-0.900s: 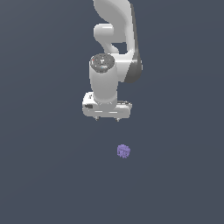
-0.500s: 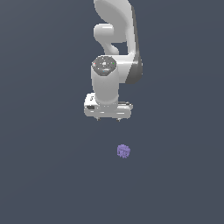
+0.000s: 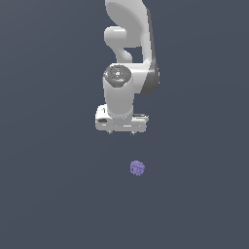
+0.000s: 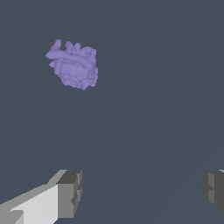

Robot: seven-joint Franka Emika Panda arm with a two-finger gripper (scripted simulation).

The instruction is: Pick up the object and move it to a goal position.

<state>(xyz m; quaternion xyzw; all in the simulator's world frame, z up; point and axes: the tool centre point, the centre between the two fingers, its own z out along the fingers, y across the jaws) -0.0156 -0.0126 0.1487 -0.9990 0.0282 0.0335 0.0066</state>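
Lavender and lumpy, the chunk (image 3: 137, 168) lies alone on the dark grey floor (image 3: 53, 194), nearest the exterior camera. We note the white gripper (image 3: 120, 132) farther back, well apart from the chunk and holding nothing. In the wrist view its grey fingers (image 4: 70, 192) stand wide apart, with the chunk (image 4: 73, 64) lying clear of the gap.

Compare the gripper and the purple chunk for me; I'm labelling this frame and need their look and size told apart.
The gripper is smooth, white and far larger; the purple chunk is small, lumpy and lavender. The gripper hangs from the arm with its jaws wide open; the chunk lies apart from it, ungrasped. Both show against the same plain dark surface.
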